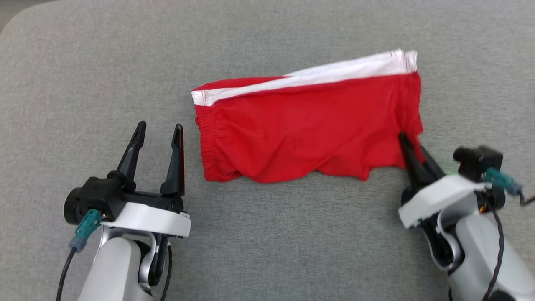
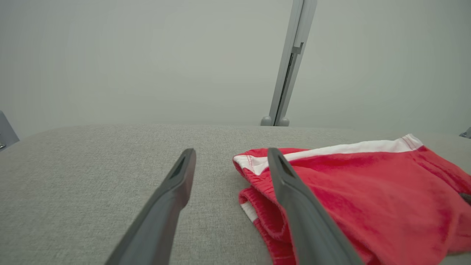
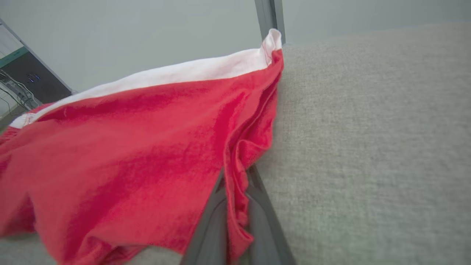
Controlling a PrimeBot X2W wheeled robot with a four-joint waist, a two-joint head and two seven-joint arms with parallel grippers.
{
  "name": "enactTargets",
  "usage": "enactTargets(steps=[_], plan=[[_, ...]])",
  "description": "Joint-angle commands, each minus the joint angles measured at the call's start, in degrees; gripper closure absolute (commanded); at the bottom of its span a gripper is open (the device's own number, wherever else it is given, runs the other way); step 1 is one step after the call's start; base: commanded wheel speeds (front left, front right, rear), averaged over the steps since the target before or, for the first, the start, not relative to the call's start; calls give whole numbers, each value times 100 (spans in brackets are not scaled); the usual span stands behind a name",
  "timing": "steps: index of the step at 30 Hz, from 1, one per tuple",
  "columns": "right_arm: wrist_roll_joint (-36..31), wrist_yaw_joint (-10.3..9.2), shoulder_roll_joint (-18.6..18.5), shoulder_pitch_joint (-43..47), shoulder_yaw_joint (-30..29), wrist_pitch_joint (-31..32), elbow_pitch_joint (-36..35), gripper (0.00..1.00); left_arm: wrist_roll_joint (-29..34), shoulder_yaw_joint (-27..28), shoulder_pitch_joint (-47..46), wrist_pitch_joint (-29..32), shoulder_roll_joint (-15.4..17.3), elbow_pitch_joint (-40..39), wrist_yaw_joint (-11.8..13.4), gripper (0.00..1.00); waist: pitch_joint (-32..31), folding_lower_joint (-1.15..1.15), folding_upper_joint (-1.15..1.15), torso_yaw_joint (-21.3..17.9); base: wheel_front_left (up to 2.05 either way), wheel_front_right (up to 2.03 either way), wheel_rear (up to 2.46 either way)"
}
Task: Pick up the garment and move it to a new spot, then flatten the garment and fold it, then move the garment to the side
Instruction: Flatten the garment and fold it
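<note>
While the red garment (image 1: 305, 125) lies near the middle of the grey table (image 1: 83, 62), there's bare cloth-covered surface on every side of it: a wide stretch to the left, a band along the near edge, more beyond it. The table's rounded corner (image 1: 16, 21) shows at the far left. The garment's long axis runs left to right across the head view, tilted a touch so the right end sits farther away. Its gathered, elastic end points left and a white band follows the far edge.

The right claw (image 1: 411, 142) is pinched tight on the near right corner, and the right wrist view has a fold of red cloth squeezed between the two fingers. The left claw (image 1: 160, 124) stands wide open with nothing in it, just beside the gathered end and not touching it.

Beyond the far edge a pale metal post (image 2: 290, 62) rises against the wall. Off to one side there's dark equipment with cables (image 3: 33, 81). Neither is near the garment.
</note>
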Motion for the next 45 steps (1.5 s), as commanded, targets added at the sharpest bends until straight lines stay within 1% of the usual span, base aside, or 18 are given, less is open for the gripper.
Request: enactTargets(steps=[1, 5, 11, 19, 24, 28, 31, 33, 36, 39, 41, 45], plan=[[78, 14, 68, 434, 30, -56, 39, 100, 53, 35, 73, -24, 26, -8, -8, 0, -112, 0, 0, -114, 0, 0, 0], [129, 6, 151, 991, -143, -162, -182, 100, 78, 72, 171, -24, 44, -15, -21, 0, -230, 0, 0, -258, 0, 0, 0], [16, 1, 215, 1559, -552, -56, -608, 100, 107, 100, 286, -25, 54, -1, -16, 0, -361, 0, 0, -363, 0, 0, 0], [-98, 1, 287, 1715, -900, 185, -954, 100, 89, 72, 285, -25, 49, 29, -26, 0, -446, 0, 0, -359, 0, 0, 0], [-245, 4, 189, 1432, -809, 381, -1335, 100, 56, 31, 272, -25, 38, 44, -28, 0, -480, 0, 0, -325, 0, 0, 0], [-310, 7, 196, 1037, -464, 580, -1836, 100, 32, 11, 252, -25, 31, 59, -29, 0, -529, 0, 0, -273, 0, 0, 0], [-300, 7, 264, 618, -29, 778, -2093, 100, 14, -22, 235, -26, 20, 74, -26, 0, -564, 0, 0, -205, 0, 0, 0], [-270, 7, 331, 336, 314, 900, -2099, 100, -3, -55, 220, -25, 15, 87, -25, 0, -587, 0, 0, -134, 0, 0, 0], [-118, 7, 514, -66, 897, 1024, -1940, 100, -21, -98, 214, -25, 5, 96, 0, 0, -604, 0, 0, -5, 0, 0, 0], [90, 7, 673, -387, 1456, 1064, -1572, 100, -69, -151, 210, -26, -4, 96, 6, 0, -584, 0, 0, 129, 0, 0, 0], [190, 7, 742, -551, 1795, 1102, -1197, 100, -82, -179, 199, -25, -6, 113, 17, 0, -566, 0, 0, 214, 0, 0, 0], [424, 7, 844, -739, 2236, 1012, -456, 100, -132, -243, 184, -25, -13, 143, 42, 0, -534, 0, 0, 356, 0, 0, 0]])
